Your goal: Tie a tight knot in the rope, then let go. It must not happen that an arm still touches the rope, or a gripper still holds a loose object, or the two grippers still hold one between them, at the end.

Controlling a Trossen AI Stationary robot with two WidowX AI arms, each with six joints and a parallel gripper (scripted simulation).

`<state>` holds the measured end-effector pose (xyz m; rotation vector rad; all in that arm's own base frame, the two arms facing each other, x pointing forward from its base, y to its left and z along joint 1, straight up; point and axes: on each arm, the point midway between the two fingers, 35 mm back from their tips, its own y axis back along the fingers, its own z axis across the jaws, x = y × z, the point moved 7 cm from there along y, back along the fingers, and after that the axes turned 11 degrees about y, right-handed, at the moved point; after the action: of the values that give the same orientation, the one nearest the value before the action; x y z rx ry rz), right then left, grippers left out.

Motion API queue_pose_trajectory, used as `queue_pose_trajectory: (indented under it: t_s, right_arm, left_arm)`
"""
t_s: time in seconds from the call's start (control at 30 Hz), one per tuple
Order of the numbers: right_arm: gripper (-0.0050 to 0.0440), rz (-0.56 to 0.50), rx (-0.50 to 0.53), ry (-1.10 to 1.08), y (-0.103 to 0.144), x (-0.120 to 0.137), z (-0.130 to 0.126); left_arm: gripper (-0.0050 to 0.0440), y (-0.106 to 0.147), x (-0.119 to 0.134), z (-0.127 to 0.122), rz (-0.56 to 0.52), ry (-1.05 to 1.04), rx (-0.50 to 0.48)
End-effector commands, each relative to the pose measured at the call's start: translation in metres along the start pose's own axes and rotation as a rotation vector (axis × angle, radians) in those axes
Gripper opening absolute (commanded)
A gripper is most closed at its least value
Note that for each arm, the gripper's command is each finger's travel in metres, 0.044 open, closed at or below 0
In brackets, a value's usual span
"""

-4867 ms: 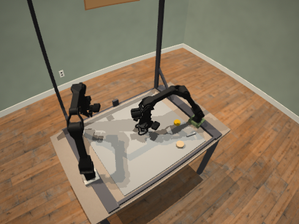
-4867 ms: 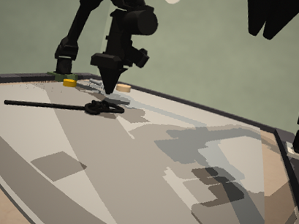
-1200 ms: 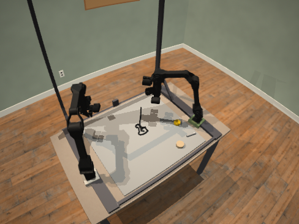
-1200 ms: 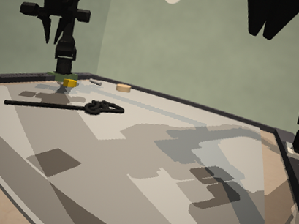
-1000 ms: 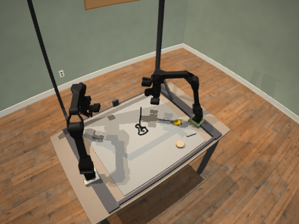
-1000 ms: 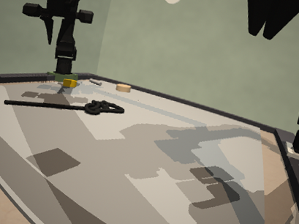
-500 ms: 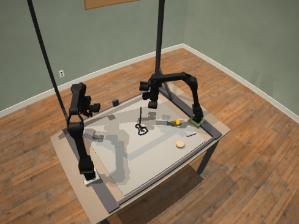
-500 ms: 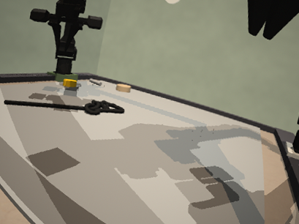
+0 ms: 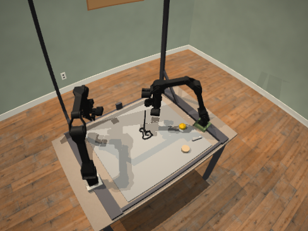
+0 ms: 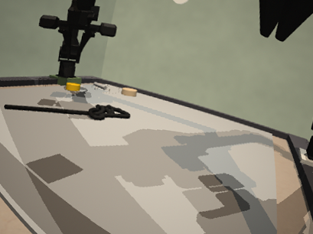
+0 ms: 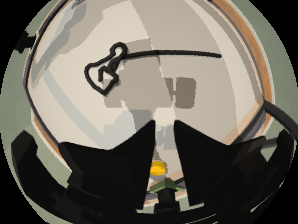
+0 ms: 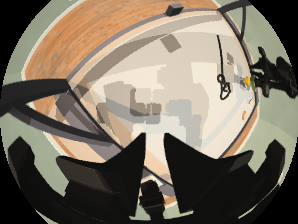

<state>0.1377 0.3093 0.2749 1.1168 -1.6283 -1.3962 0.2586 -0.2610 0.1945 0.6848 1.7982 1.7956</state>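
Left end effector [image 9: 156, 105] [image 10: 71, 48] [image 11: 164, 121] and right end effector [image 9: 91, 117] [image 10: 274, 36] [image 12: 154, 136] hung with narrow gaps between their fingers, gripping nothing. Black rope [image 9: 144, 118] [image 10: 46, 110] [image 11: 170, 52] [image 12: 220, 55] lay on the surface [image 9: 170, 151] [image 10: 112, 135] [image 11: 142, 17] [image 12: 170, 75], its straight tail towards twelve o'clock from the tangle in the top view. To me it looked light and bendy, likely to roll; I'd have pinched the tail and the loop's outer bend, sparing the crossings.
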Motion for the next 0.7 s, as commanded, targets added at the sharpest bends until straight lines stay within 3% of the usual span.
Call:
queue_pose_trajectory:
  t_s: [0.0, 0.67]
  right_arm:
    - [0.0085, -0.024, 0.001, -0.007, 0.008, 0.003, -0.001]
    - [0.0085, -0.024, 0.001, -0.007, 0.008, 0.003, -0.001]
  left_arm:
    - [0.0085, 0.002, -0.007, 0.008, -0.024, 0.001, 0.000]
    - [0.0085, -0.013, -0.026, 0.034, -0.025, 0.001, -0.002]
